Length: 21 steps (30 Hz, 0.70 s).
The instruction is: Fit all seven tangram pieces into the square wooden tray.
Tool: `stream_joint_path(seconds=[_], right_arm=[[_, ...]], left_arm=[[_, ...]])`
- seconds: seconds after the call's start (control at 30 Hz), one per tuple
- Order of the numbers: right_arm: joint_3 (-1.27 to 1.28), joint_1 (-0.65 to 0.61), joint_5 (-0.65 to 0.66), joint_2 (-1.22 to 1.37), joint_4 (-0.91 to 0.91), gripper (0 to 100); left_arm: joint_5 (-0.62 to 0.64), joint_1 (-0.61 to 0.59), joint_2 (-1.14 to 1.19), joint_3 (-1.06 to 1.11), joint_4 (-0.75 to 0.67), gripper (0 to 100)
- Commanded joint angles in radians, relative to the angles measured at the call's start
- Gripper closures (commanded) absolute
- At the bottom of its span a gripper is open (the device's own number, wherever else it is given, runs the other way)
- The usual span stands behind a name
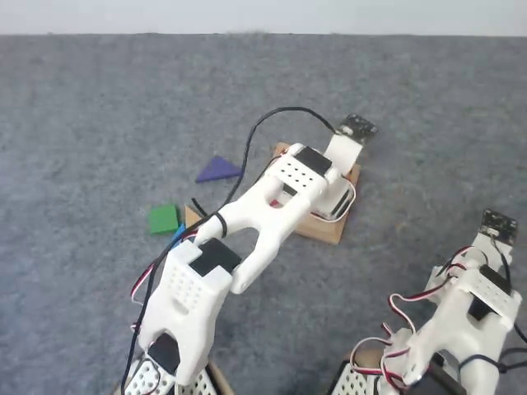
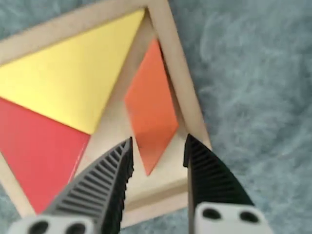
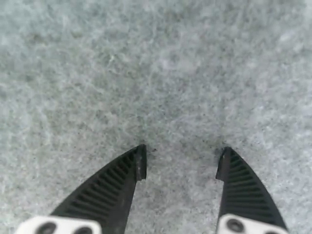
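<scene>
Orange piece (image 2: 150,122) in tray (image 2: 178,78) — left hand (image 2: 159,141) parted above.

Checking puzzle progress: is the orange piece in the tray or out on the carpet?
In. The orange piece lies inside the rim of the wooden tray, beside the yellow triangle, under the open left gripper.

Grey felt-like table cover (image 1: 99,107) (fuzzy texture), pale wall strip (image 1: 247,15) behind

Left arm (image 1: 247,239) stretched far forward, wrist bent down; left gripper (image 2: 159,141) points downward, jaws parted. Right arm (image 1: 461,321) folded back by base; right gripper (image 3: 184,150) aimed down, jaws part open.
</scene>
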Motion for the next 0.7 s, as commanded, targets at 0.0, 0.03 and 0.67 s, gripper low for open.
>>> stream_joint_path(seconds=[0.0,0.03,0.67], right_arm=[[-0.002,-0.018,0.000,-0.028,-0.016,74.9],[-0.002,-0.018,0.000,-0.028,-0.016,74.9],[0.008,-0.018,0.032,-0.028,-0.016,75.0]], left_arm=[[0.021,0.011,-0.006,-0.094,-0.023,83],[0.021,0.011,-0.006,-0.110,-0.023,83],[-0.063,-0.385,-0.302,-0.372,0.546,87]])
